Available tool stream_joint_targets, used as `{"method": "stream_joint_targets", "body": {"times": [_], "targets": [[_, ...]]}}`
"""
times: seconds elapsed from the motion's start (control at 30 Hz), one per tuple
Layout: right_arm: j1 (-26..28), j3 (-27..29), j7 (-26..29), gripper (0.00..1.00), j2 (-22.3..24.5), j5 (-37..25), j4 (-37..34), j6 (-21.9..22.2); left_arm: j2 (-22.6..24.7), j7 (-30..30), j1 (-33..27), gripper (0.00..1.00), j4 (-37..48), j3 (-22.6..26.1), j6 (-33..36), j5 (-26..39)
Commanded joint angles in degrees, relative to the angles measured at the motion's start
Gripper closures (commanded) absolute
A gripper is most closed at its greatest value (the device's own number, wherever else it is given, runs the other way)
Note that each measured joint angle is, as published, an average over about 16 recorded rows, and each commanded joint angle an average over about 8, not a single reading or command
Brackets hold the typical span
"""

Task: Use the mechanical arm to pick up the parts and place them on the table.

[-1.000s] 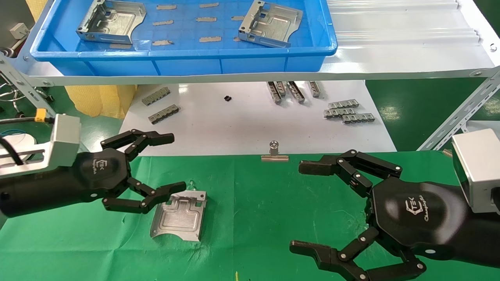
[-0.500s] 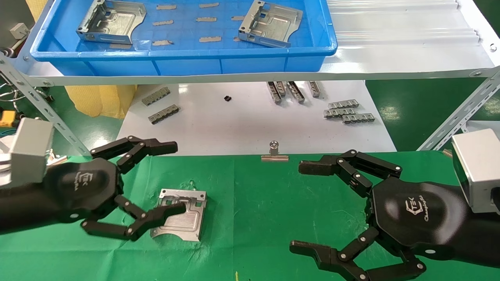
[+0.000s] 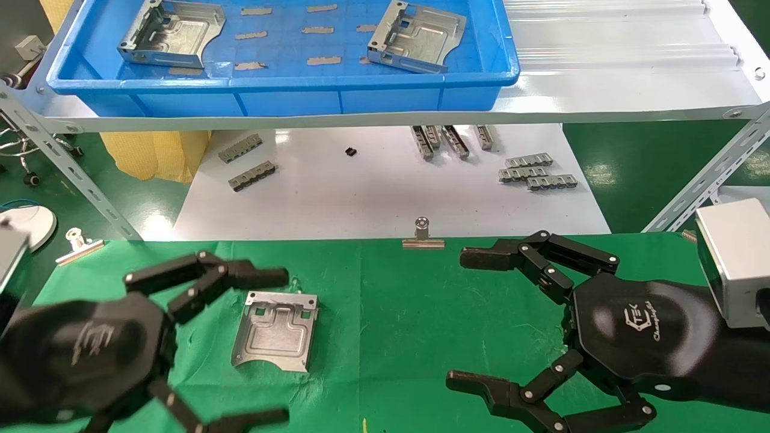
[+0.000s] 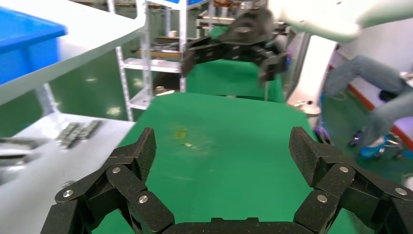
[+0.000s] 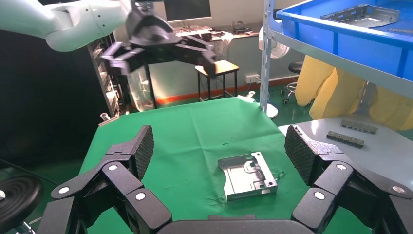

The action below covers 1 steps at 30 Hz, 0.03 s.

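You see one silver stamped sheet-metal bracket (image 3: 276, 329) placed on the green cloth table (image 3: 409, 313); two brackets (image 3: 171, 31) remain in the blue plastic tray (image 3: 289, 90). Black left hand (image 3: 198, 343) beside placed bracket, black right hand (image 3: 505, 325) well apart: both splayed, empty.

One part (image 3: 275, 330) on the table (image 3: 409, 313) between both tools, two parts (image 3: 171, 31) in the tray (image 3: 289, 90) behind

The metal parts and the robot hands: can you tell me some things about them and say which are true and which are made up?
1. One part lies flat on the table. True.
2. The left end effector is holding that part. False: its fingers are open and empty, beside the part.
3. Two parts sit in the blue tray. True.
4. The right end effector is shut. False: it is open, over the cloth.
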Motion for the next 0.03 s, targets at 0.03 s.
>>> {"method": "stream_joint_targets", "body": {"times": [0.03], "targets": [[0.0, 0.0, 0.0, 0.00, 0.0, 0.0, 0.0, 0.0, -0.9, -1.7, 1.4, 0.00, -3.2, -1.0, -0.2, -0.8]]}}
